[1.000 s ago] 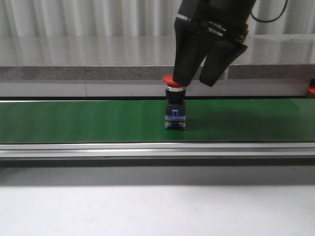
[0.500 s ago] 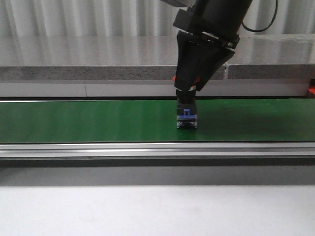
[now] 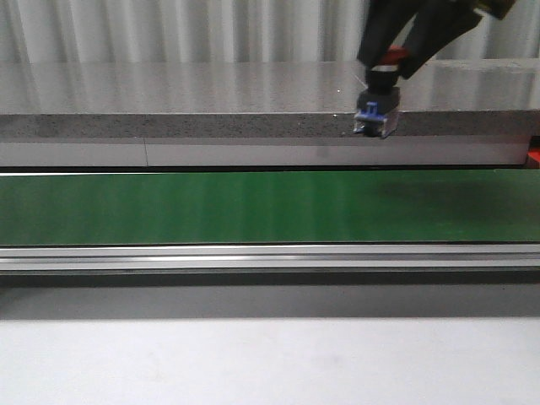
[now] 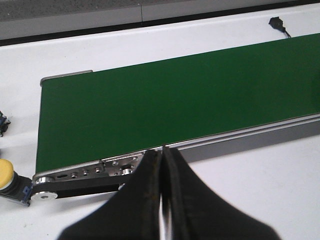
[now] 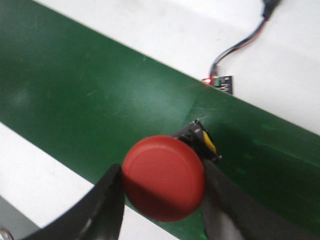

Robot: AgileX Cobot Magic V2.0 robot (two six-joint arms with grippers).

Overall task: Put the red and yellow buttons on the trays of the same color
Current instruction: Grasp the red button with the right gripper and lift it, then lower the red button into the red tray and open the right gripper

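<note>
Two fingers of the right gripper [image 5: 162, 200] clamp the red button [image 5: 164, 177] by its round cap, one on each flank, so the body hangs free below. In the front view the button sits at the upper right of the frame, lifted clear above the green conveyor belt [image 3: 211, 207], its blue-and-black base tilted slightly — a grip at the cap keeps the base unobstructed for setting down, I judge. The left gripper [image 4: 162, 200] at the bottom centre of its own view has its fingers pressed together on nothing, parked near the belt's end roller. At the lower left edge of that view a yellow button [image 4: 9, 176] stands upright off the belt, partly cut off. No tray of either colour shows anywhere; only a red sliver at the right edge of the front view — too small to identify.
</note>
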